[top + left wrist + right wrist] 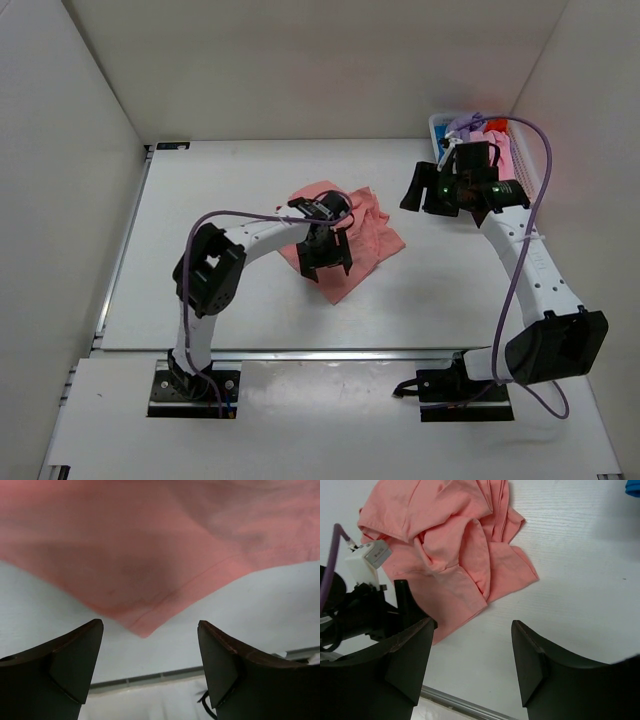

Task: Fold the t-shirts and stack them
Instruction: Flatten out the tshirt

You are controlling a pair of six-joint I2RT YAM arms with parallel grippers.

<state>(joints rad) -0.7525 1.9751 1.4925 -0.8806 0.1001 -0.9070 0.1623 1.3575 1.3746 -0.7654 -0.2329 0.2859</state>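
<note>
The salmon-pink t-shirt (378,232) (150,545) (450,545) lies crumpled and unfolded near the middle of the bench (200,200). Its folds overlap, and one pointed corner is aimed at the near edge.

The bench is a white surface with pale walls along its left, far and right edges. The right arm (535,270) rises from the near edge on the right and reaches toward the far right corner. The left arm (240,245) arches from the near edge on the left toward the middle of the bench.

A white slotted basket (438,122) sits in the far right corner. It holds other t-shirts (468,126) in lavender, orange-red, light pink and blue, all bunched together.

The left gripper (325,270) (150,624) hangs over the near part of the salmon-pink t-shirt. Its jaws are spread wide with nothing between them, and its wrist view shows the shirt's corner lying on the bench beneath the gap.

The right gripper (418,190) (472,624) hovers over bare bench between the basket and the salmon-pink t-shirt, well apart from the cloth. Its jaws are also parted and empty.
</note>
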